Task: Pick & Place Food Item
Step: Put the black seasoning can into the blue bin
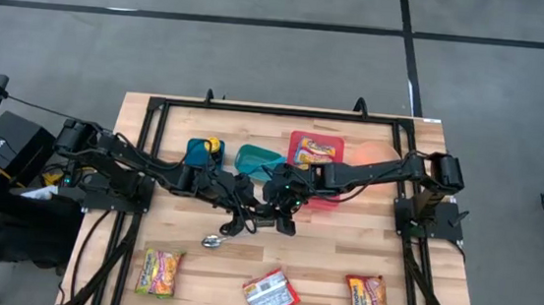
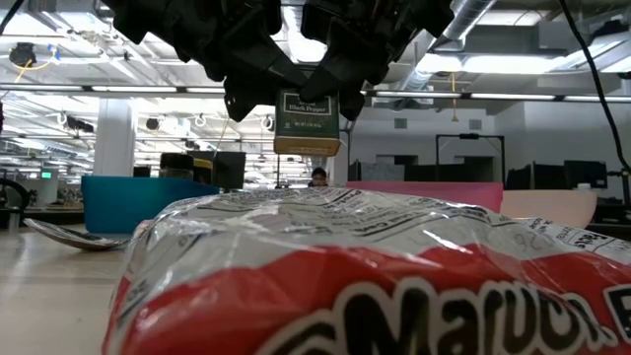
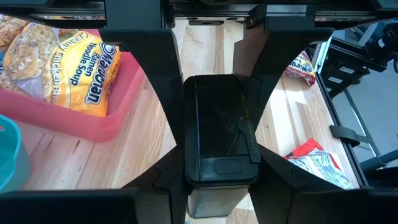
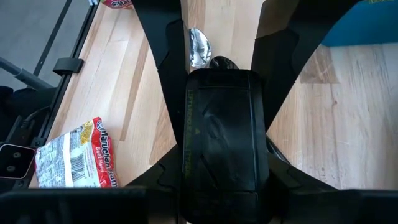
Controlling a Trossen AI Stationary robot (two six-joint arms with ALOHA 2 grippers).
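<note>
Wooden tabletop (image 1: 341, 267) carries everything, and the pink tray (image 1: 305, 141) with a yellow ramen soup packet (image 1: 313, 153) in it serves as the landmark. Just in front of that tray, toward the table's middle, both arms meet around one item: a black pepper tin (image 2: 307, 123) with a black lid, held up off the wood. The left gripper (image 3: 219, 140) has its fingers clamped on the tin's sides, and the right gripper (image 4: 221, 134) is closed on the same tin from the opposite side, so this looks like a handover in mid-air. A metal spoon (image 1: 213, 240) lies on the wood further out from the tray, below the grippers, and three noodle packets sit along the near edge, well away from the tray, the red one (image 1: 366, 299) on the right. A teal bowl (image 1: 257, 158) stands just beside the tray. To do this step well, only one gripper should let go, and only once the other's hold is square on the flat faces; the smooth lid could slip if the tin tilts. Then carry it level to its place, clear of the bowl's rim.
</note>
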